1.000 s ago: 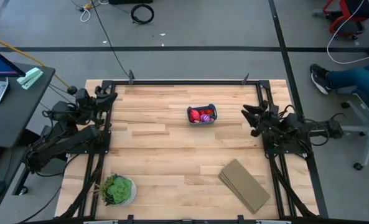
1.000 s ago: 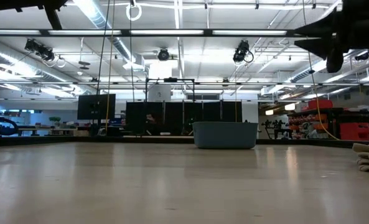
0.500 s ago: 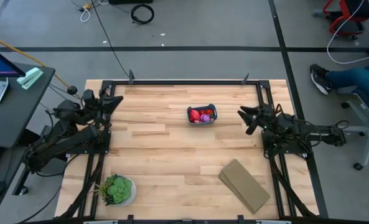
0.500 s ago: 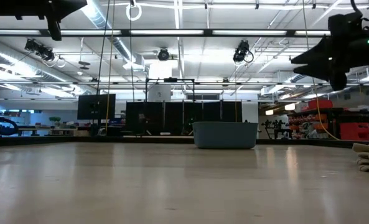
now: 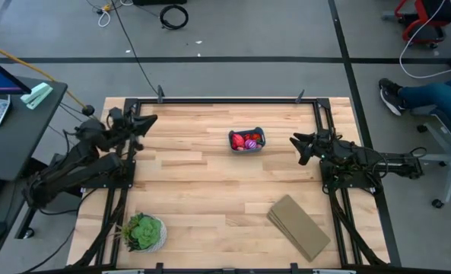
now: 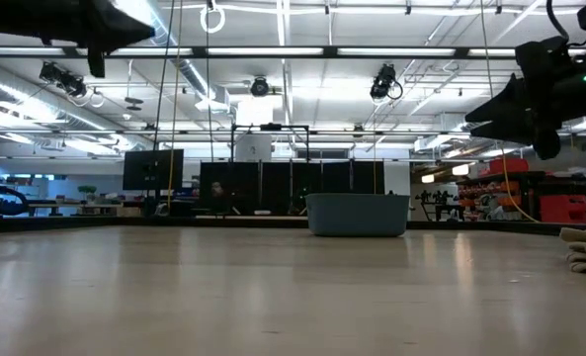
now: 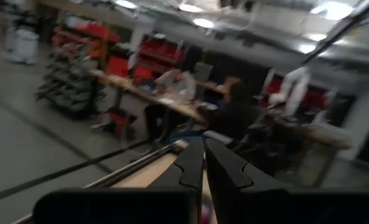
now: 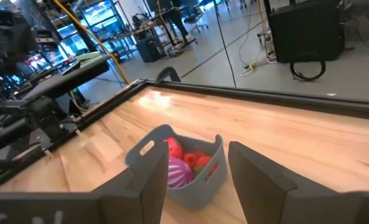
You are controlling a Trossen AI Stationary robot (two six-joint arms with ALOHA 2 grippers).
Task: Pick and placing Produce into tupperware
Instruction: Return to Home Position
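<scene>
The grey tupperware (image 5: 246, 141) stands on the table's far middle, and it also shows in the low view (image 6: 358, 214) and the right wrist view (image 8: 200, 180). Inside it lies the produce (image 5: 245, 141): red pieces (image 8: 195, 158) and a purple one (image 8: 179, 173). My right gripper (image 5: 296, 148) hovers open to the tub's right, above the table (image 6: 492, 111), its fingers pointing at the tub (image 8: 196, 152). My left gripper (image 5: 149, 121) is shut (image 7: 204, 163) and held high over the table's far left corner.
A green plant in a white pot (image 5: 143, 231) stands near the near left corner. A folded tan cloth (image 5: 297, 226) lies near the near right, with its edge in the low view (image 6: 585, 247). Bare wood lies between the tub and both arms. People sit beyond the table (image 7: 228, 112).
My right gripper has moved toward the table's left, nearer the tupperware, and come down. My left gripper has moved toward the table's right, out over the far left corner, staying high. The tub and produce have not moved.
</scene>
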